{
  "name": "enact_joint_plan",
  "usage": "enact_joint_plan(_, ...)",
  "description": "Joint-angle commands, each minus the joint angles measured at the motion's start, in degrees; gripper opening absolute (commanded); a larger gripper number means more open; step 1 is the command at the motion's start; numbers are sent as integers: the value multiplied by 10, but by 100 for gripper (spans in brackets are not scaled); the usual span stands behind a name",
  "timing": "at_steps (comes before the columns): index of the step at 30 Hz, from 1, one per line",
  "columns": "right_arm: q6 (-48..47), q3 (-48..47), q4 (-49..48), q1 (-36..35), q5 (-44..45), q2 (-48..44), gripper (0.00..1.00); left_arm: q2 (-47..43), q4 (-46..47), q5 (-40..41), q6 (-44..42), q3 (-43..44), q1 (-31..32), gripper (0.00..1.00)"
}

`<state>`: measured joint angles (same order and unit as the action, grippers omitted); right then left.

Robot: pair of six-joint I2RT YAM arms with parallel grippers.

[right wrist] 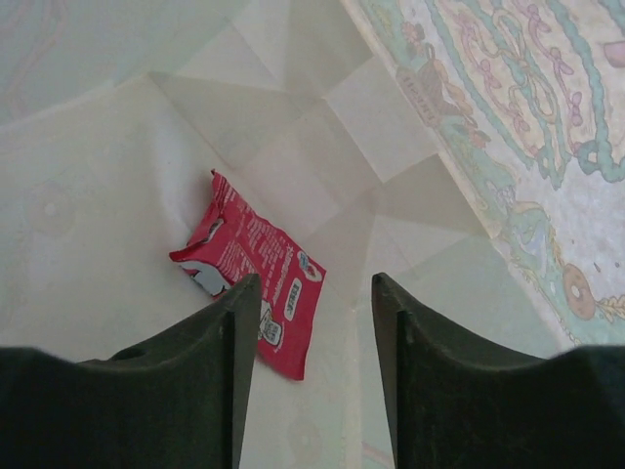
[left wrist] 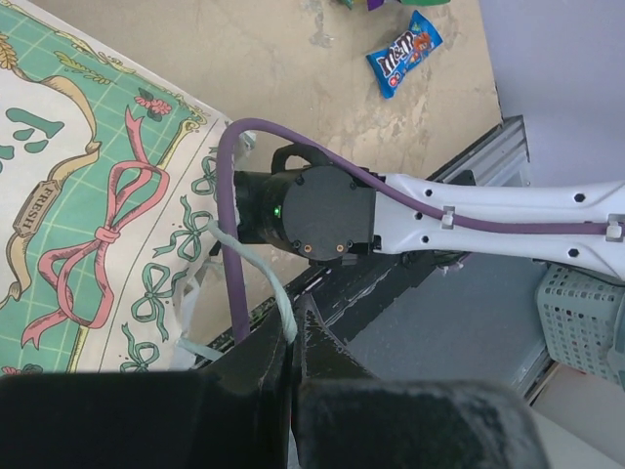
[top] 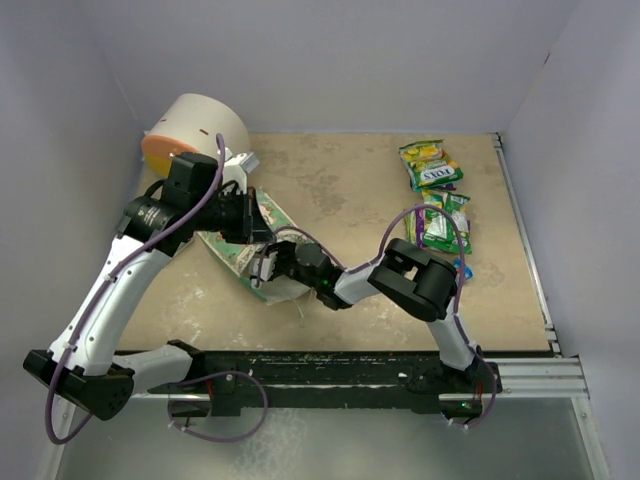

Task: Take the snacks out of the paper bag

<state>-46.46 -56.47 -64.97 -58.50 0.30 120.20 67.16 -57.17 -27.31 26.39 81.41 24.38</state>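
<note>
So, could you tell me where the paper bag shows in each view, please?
Top external: the paper bag lies left of centre, mid-height.
Left wrist: its printed front fills the left side.
Right wrist: seen from within, its pale inside fills the frame.
Shared landmark: the ribbon print, in both wrist views.

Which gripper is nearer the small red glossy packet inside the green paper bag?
Right. The right gripper is inside the green paper bag, open, right at the small red glossy packet; the left gripper is outside, pinching its thin string handle.
</note>
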Motion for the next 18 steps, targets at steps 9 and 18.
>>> enact_joint_plan(9,-35,-64,43,-2,-117,22,63,-3,14,-38,-20,34,-3,0)
enact_joint_plan(18,-73,-72,126,5,-161,22,63,5,13,-39,-20,47,-3,0)
